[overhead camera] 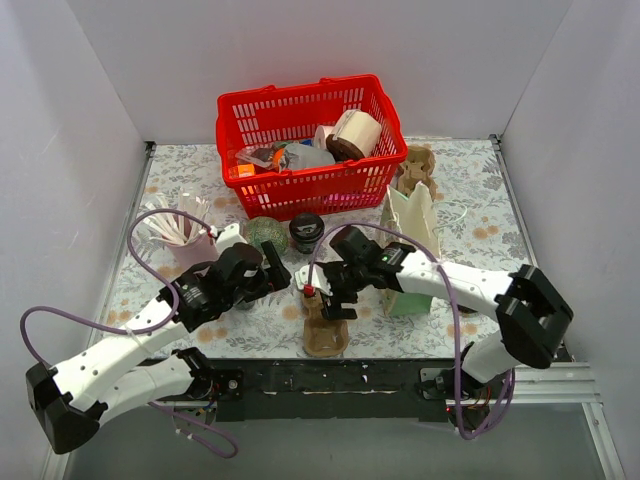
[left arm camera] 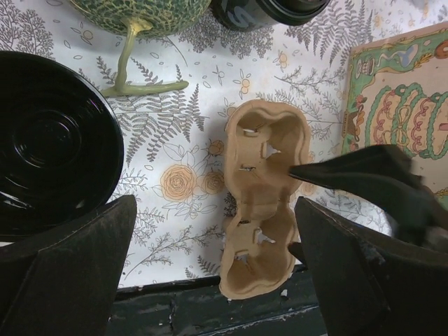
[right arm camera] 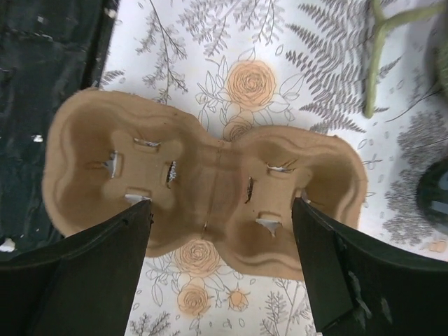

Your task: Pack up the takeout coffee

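The right gripper (right arm camera: 222, 210) hangs wide open and empty, straddling the middle of the cardboard cup carrier (right arm camera: 210, 182). The carrier lies flat at the worktop's (overhead camera: 480, 215) near edge, one end overlapping the black rail (overhead camera: 260, 380). The left gripper (left arm camera: 215, 203), also spread and empty, hovers just left. A black dish (left arm camera: 49, 140) crowds the left side, and a paper bag (overhead camera: 412, 250) the right.

Cup carrier (right arm camera: 210, 178) matt pulp; basket (overhead camera: 320, 185) glossy plastic.

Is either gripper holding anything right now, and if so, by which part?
Nothing is held. The right gripper is open, its fingers spread over the cardboard cup carrier, which lies flat. The left gripper is open and empty too.
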Tool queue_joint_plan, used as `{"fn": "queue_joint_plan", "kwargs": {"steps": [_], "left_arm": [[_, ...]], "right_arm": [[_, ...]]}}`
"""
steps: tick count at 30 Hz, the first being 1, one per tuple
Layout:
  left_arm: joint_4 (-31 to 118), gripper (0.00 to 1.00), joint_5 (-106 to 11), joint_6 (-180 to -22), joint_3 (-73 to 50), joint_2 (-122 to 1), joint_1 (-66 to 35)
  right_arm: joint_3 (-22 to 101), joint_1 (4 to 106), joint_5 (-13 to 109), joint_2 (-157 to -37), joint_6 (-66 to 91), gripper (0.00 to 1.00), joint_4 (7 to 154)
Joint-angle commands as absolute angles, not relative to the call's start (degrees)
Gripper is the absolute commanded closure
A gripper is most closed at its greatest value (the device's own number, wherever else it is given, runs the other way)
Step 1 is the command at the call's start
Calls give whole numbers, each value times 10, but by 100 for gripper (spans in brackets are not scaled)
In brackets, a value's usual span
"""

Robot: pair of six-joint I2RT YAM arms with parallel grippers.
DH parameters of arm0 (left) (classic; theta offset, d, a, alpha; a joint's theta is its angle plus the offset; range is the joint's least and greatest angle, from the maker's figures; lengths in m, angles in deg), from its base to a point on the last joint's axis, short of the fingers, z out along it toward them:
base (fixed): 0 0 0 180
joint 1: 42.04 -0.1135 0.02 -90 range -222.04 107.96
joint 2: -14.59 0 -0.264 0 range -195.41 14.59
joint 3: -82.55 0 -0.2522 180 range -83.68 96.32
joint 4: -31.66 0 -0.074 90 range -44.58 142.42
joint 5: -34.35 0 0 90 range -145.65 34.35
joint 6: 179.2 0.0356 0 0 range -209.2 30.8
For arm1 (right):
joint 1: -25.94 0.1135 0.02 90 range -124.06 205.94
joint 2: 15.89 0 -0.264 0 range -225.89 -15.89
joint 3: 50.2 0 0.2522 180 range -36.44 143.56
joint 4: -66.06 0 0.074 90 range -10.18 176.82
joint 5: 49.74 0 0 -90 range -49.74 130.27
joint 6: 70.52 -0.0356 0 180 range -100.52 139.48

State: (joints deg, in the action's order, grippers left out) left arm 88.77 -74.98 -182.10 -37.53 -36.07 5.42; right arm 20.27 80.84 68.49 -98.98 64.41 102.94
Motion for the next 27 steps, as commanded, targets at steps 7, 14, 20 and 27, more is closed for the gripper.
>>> {"fn": "queue_joint_plan", "kwargs": {"steps": [7,14,20,27], "left_arm": [[914,2,-794,-1842,-375,-330,52],[911,2,-796,-1851,-383,-329,52],[902,2,-791,-1853,-393,-319,52],[893,2,-789,-1843,-397,-296,52]], "right_arm": [[223,836,617,-1104,591,24,995],[217,848,600,-1114,553,32,967],[214,851,585,-1076,507,52,943],[234,852,579,-1027,480,55,979]]}}
